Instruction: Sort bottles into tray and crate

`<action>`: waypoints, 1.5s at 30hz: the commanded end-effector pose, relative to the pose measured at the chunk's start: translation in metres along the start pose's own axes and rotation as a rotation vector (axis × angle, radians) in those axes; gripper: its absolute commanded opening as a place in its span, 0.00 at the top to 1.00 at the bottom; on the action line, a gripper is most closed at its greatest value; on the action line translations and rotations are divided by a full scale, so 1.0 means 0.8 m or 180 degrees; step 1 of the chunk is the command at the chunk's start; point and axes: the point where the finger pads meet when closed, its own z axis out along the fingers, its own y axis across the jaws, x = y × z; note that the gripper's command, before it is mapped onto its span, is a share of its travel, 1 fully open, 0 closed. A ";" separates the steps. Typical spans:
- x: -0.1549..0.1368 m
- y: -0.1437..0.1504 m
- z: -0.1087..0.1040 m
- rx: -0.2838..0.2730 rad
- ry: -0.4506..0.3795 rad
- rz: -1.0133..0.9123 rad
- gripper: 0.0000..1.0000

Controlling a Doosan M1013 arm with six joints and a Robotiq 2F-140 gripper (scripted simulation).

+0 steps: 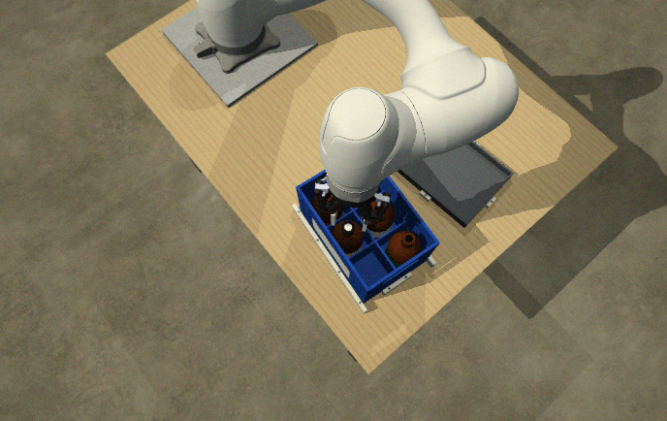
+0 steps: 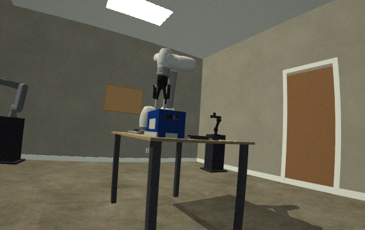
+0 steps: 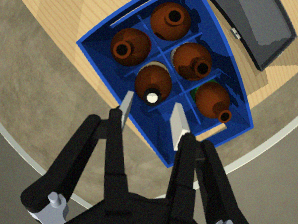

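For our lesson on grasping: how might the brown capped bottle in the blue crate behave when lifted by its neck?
The brown white-capped bottle looks rigid, like glass, so it probably won't flex but could slip. Its round belly suggests that it would roll if laid down. The blue crate dividers sit close, so it might snag going up.

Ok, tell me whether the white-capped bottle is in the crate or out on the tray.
In the crate. The white-capped bottle stands in a middle cell of the blue crate; the gray tray beside it holds no bottle.

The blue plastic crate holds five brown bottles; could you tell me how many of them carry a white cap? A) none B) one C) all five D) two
B: in the wrist view only one brown bottle in the blue plastic crate shows a white cap; the other four show dark open mouths.
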 end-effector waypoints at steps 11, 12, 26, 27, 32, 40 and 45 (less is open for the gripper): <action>0.000 0.000 0.011 -0.0001 0.0000 0.0000 0.62; 0.000 0.000 0.014 -0.0001 0.0000 0.0000 0.62; 0.000 0.000 0.039 -0.0001 0.0000 0.0000 0.62; 0.000 0.000 0.041 -0.0001 0.0000 0.0000 0.62; 0.000 0.000 0.049 -0.0001 0.0000 0.0000 0.62; 0.000 0.000 0.059 -0.0001 0.0000 0.0000 0.62; 0.000 0.000 0.065 -0.0001 0.0000 0.0000 0.62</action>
